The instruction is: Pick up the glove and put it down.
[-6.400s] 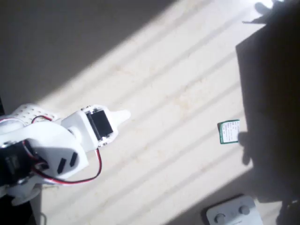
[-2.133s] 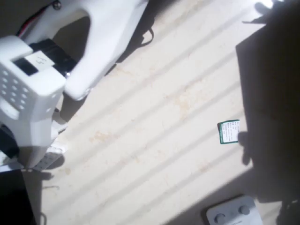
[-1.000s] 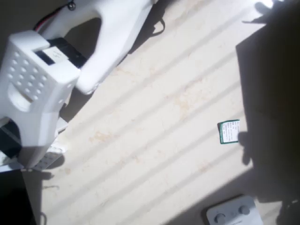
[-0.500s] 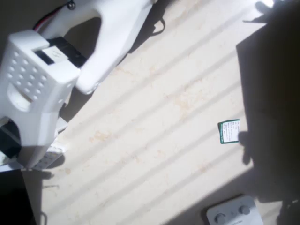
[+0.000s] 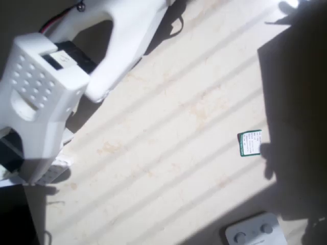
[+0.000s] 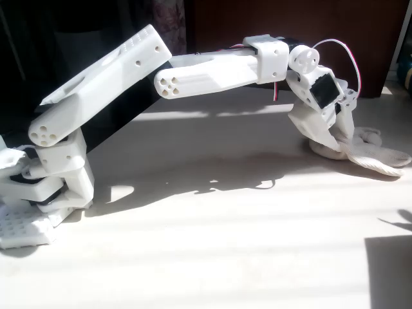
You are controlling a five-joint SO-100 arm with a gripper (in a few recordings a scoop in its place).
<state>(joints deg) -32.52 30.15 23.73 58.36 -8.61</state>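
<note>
At far right of table (image 6: 212,257), glove (image 6: 370,153) lies flat, floppy fingers pointing away from arm. Gripper (image 6: 329,143) down on its cuff end; clenched shut. Likely soft, light, will droop: grab bunched fabric near cuff.

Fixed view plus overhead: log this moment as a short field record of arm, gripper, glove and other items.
arm: white, stretched far across the table
gripper: down on the glove, fingers around the fabric; closed
glove: cream, lying on the table at the right of the fixed view
green card: flat on the table, at the shadow edge
white device: bottom edge of the overhead view
</note>
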